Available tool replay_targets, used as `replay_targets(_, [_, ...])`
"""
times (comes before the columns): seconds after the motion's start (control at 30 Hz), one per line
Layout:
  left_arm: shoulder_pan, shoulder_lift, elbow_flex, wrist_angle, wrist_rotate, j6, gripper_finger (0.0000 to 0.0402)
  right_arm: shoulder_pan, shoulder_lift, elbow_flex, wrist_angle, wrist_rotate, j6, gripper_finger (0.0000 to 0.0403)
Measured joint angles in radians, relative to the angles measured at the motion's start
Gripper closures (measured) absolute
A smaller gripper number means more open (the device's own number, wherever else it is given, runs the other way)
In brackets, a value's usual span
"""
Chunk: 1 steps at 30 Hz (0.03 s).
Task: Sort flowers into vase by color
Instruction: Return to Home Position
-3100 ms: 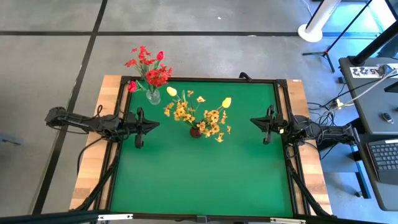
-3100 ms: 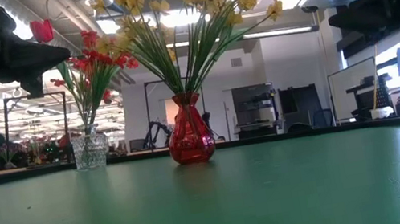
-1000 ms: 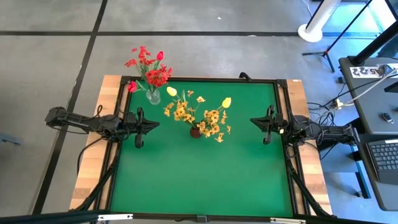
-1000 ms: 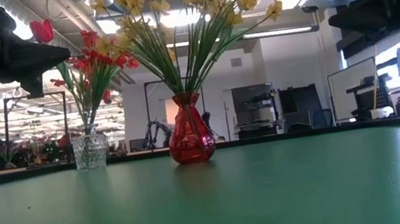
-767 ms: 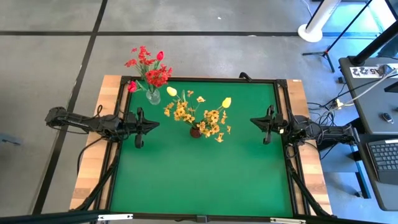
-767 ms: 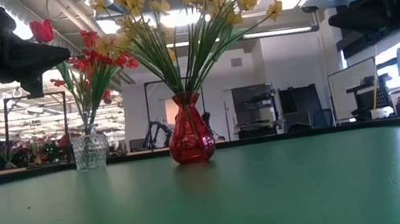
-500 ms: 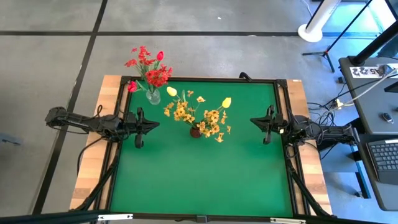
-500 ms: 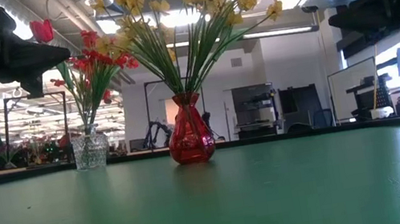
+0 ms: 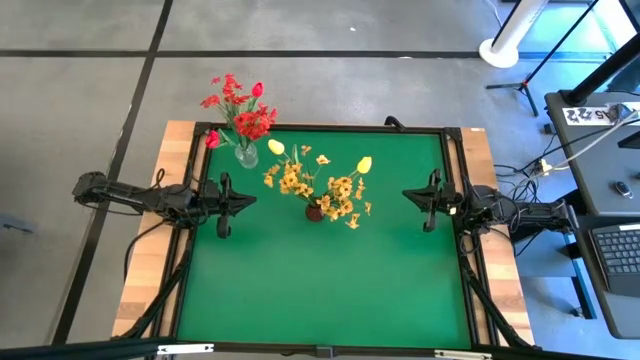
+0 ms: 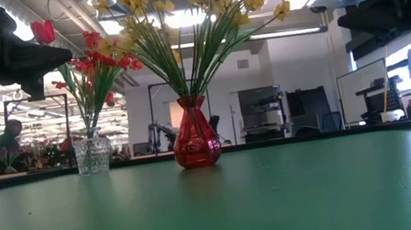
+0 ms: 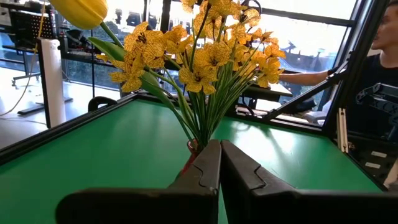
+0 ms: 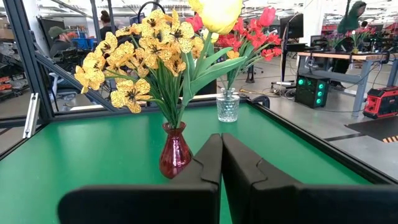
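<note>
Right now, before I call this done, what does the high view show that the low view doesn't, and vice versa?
Only the high view: the whole green mat, with the left gripper and right gripper at its opposite side edges, apart from the vases. Only the low view: the vases' full shapes, the green stems fanning out of them, and a person in the room behind. Both: red flowers in the clear vase, yellow flowers in the red vase.
</note>
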Motion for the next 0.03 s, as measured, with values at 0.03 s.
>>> replay_targets(0.03, [0.000,0.000,0.000,0.000,0.000,0.000,0.0401,0.000,0.000,0.000,0.000,0.000,0.000,0.0393])
